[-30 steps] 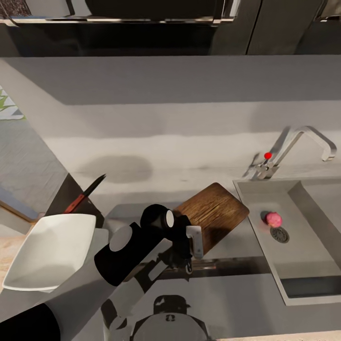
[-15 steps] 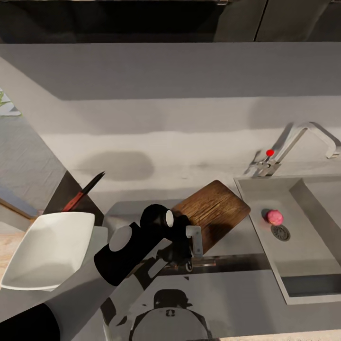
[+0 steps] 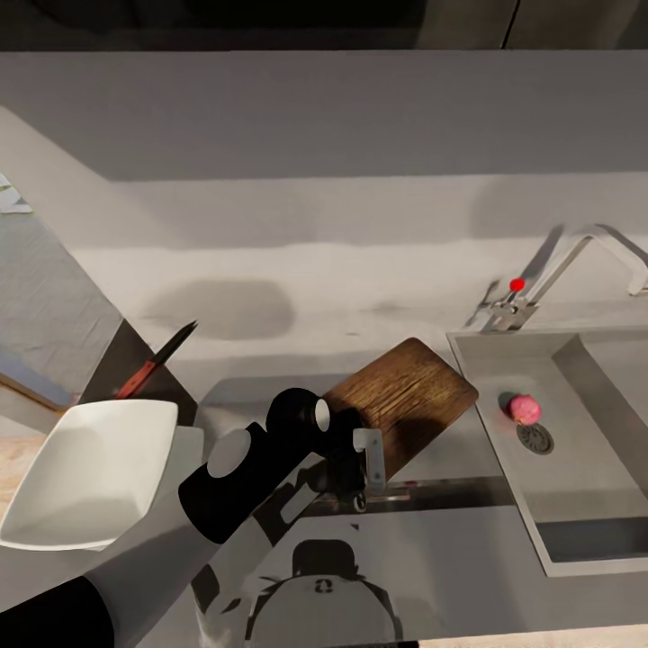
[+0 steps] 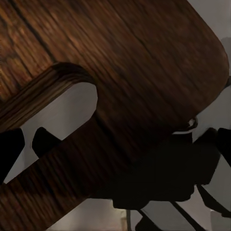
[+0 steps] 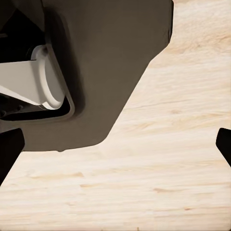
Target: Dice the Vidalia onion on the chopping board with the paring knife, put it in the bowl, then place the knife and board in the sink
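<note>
Left end effector (image 3: 364,468) is positioned at the slot-handle end of the chopping board (image 3: 405,400); whether it grips cannot be told. The Vidalia onion (image 3: 524,409) lies in the sink (image 3: 576,540), beyond the board's far end. The right end effector's fingertips (image 5: 9,149) are seen spread apart.

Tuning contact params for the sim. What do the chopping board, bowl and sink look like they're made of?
Chopping board: dark brown wood, visible grain lines, matte; the left wrist view shows the grain up close.
Bowl: plain white, smooth, softly shaded; reads as ceramic, could be plastic.
Sink: flat grey, matte, likely brushed steel, though the render shows little shine.
</note>
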`<state>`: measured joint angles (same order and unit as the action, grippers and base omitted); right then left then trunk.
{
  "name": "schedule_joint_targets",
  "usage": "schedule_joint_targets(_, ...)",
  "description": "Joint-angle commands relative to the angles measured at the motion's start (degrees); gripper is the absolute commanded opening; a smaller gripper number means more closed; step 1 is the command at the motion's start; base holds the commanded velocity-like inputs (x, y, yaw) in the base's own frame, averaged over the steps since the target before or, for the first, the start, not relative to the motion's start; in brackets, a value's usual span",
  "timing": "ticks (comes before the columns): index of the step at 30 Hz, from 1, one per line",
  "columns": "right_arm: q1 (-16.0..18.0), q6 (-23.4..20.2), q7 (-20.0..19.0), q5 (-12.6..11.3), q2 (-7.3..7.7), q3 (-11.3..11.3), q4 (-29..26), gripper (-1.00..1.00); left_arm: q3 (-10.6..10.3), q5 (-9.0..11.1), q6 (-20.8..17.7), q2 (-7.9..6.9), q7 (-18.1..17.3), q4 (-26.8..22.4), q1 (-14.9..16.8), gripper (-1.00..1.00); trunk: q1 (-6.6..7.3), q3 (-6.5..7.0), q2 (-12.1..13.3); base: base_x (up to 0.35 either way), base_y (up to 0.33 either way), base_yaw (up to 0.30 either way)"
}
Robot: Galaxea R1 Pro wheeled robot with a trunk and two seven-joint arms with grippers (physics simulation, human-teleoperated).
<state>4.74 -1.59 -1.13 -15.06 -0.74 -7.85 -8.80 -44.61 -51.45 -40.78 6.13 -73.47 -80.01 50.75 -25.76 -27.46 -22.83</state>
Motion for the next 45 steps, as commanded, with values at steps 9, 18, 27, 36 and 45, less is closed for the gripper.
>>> schedule_joint_targets(9,0.0,-0.2,-0.1,-0.5,0.05,-0.5,-0.2,1.0,-0.1,-0.4,-0.6,0.04,-0.4,-1.0,0.1,1.0,-0.03,-0.37,-0.1,0.0,0.0,0.0)
schedule_joint_targets(18,0.0,-0.2,0.2,-0.4,-0.32,-0.5,-0.1,1.0,-0.1,-0.4,-0.6,0.02,-0.5,-1.6,0.0,1.0,-0.03,-0.37,-0.1,0.0,0.0,0.0)
schedule_joint_targets(27,0.0,-0.3,0.3,-0.4,-0.55,-0.5,0.5,1.0,-0.1,-0.4,-0.6,-0.07,-0.5,-1.6,0.1,1.0,-0.03,-0.79,-0.1,0.0,0.0,0.0)
schedule_joint_targets(36,0.0,-0.3,0.4,-0.4,-0.5,-0.5,0.8,1.0,-0.2,-0.4,-0.6,-0.11,-0.4,-1.6,0.0,1.0,-0.03,-1.6,-0.1,0.0,0.0,0.0)
schedule_joint_targets(45,0.0,-0.3,0.4,-0.3,-0.55,-0.5,0.8,1.0,-0.1,-0.4,-0.6,-0.1,-0.4,-1.4,0.0,1.0,-0.03,-2.43,-0.1,0.0,0.0,0.0)
